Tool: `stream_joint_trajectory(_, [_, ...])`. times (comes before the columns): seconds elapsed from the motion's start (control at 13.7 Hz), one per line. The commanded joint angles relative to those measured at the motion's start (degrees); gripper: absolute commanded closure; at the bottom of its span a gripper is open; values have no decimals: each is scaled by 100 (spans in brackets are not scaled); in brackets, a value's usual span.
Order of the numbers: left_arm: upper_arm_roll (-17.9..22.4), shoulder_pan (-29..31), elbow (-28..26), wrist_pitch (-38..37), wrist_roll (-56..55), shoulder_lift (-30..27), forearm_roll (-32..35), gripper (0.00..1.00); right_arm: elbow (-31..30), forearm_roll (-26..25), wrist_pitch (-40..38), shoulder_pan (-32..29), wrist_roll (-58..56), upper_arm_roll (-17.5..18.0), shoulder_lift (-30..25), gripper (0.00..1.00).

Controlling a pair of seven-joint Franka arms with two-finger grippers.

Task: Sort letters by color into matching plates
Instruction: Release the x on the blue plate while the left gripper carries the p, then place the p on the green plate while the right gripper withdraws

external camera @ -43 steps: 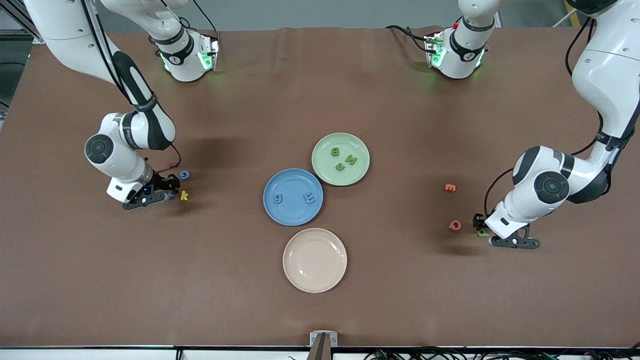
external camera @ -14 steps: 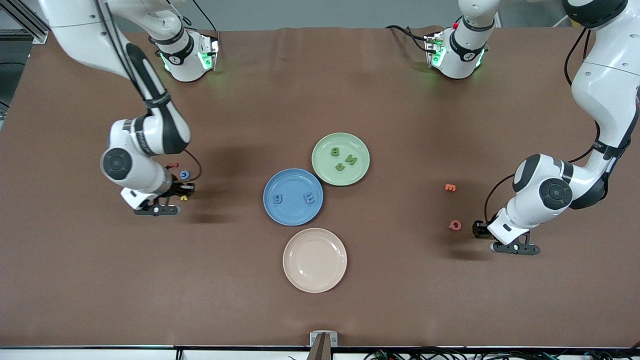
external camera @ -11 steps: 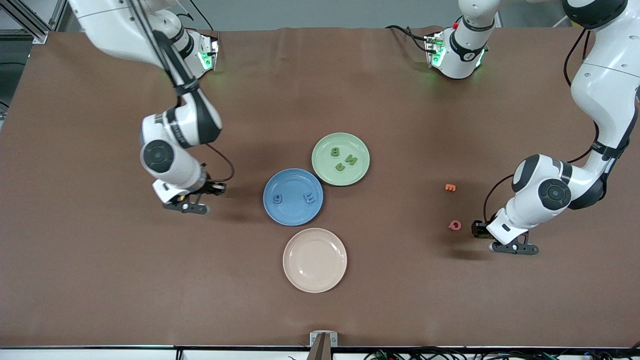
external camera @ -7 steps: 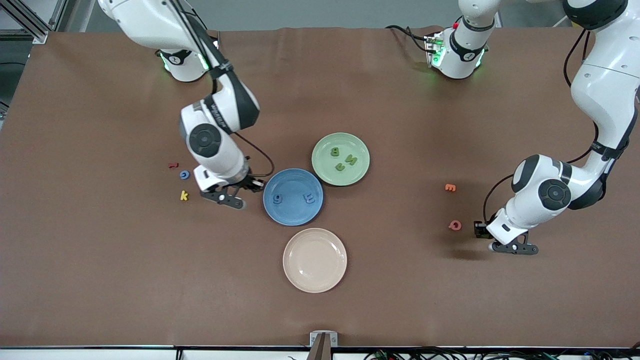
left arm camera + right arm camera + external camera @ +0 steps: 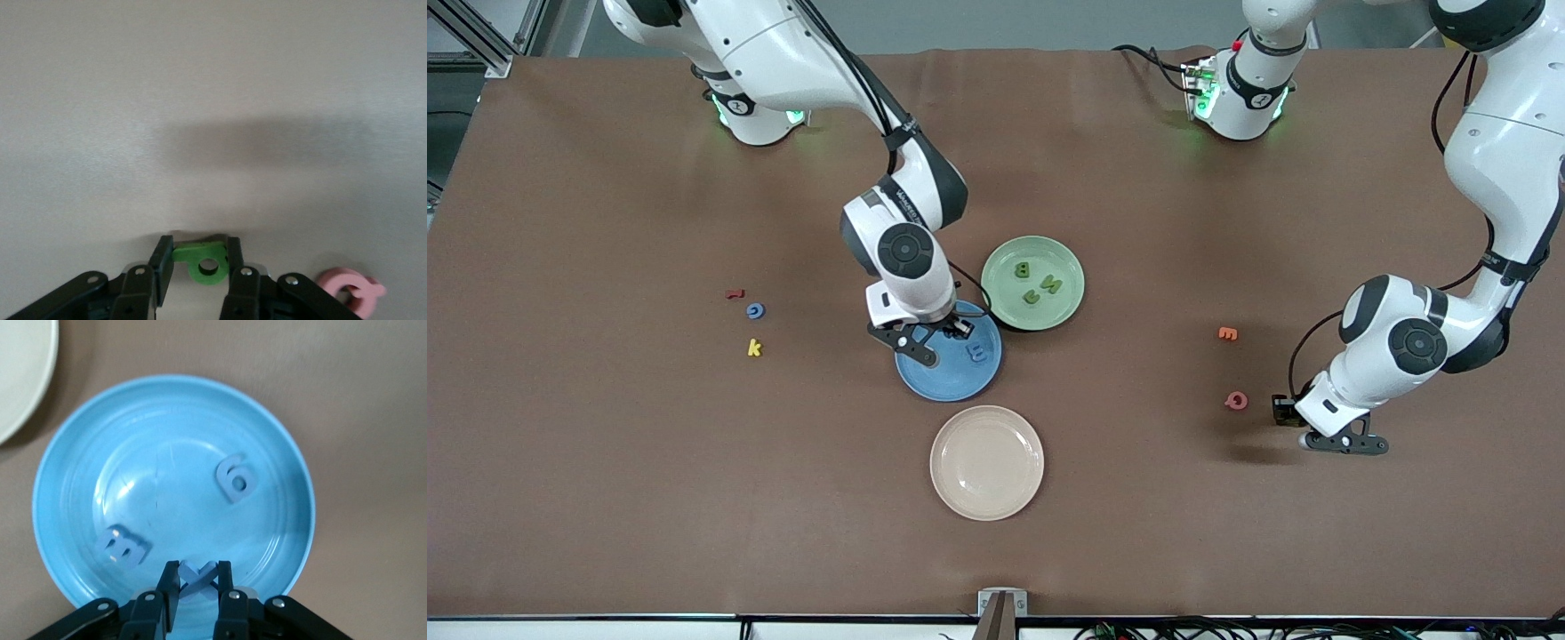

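My right gripper [image 5: 958, 328] hangs over the blue plate [image 5: 960, 384], shut on a small blue X-shaped letter [image 5: 198, 575]. Two blue letters lie in that plate, a 6 [image 5: 235, 477] and an E [image 5: 978, 353]. The pale green plate [image 5: 1064, 258] touches the blue one on the side farther from the camera and holds three green letters [image 5: 1032, 296]. My left gripper [image 5: 1281, 411] is low at the table toward the left arm's end, shut on a green letter [image 5: 207, 264]. Another blue letter [image 5: 755, 310] lies toward the right arm's end.
A cream plate [image 5: 987, 462] lies nearer the camera than the blue plate. A pink piece [image 5: 1236, 400] lies beside my left gripper and an orange one [image 5: 1228, 333] a little farther from the camera. Yellow [image 5: 754, 348] and red [image 5: 735, 293] pieces flank the loose blue letter.
My right arm has carried the blue letter from the right arm's end of the table to over the blue plate. My left gripper has closed on the green letter, hardly moving.
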Motion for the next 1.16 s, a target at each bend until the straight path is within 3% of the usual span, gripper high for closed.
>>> stream_joint_trajectory(0.0, [-349,25,-58,-556,-234,-251,26,99,140,53,-89,212,381,-71,77,100])
stream_joint_trajectory(0.36, [-1350,315,-400,-1287,-1217,-453,17,99,158,44,-27,327,506,-71,217,99])
stream_joint_trajectory(0.65, [-1930,306,-655,-1604,-2272,-453,26,100,175,18,-18,353,506,-71,332,99])
stream_joint_trajectory(1.09, [-2521,-79,-1051,-1604,-4117,-410,26,100,175,36,175,353,550,-71,420,98])
